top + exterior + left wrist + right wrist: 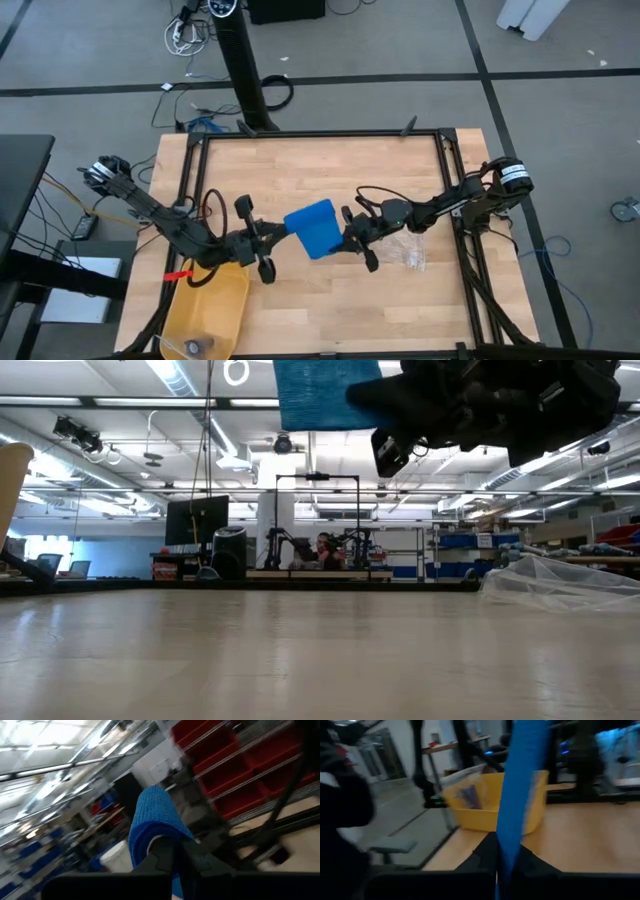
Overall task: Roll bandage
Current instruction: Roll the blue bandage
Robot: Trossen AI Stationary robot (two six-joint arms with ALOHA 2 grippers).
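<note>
A bright blue soft fabric bandage (312,228) is held up above the middle of the pale wooden table (330,170), partly rolled up between the two dark grippers. From above its surface appears smooth and evenly coloured, with one edge at the left gripper (272,232) and the opposite edge at the right gripper (347,232). In the left wrist view a knitted, ribbed texture is seen on the fabric, which is wound into a roll and pinched between that gripper's closed fingers (165,855). In the right wrist view the bandage is seen edge-on as a narrow upright blue band, clamped between the right gripper's closed fingers (487,855). In the low view the cloth is seen hanging well clear of the tabletop. A yellow plastic bin (205,305) is placed at the table's near left corner, and a clear crinkled plastic bag (410,250) is lying beneath the right arm.
</note>
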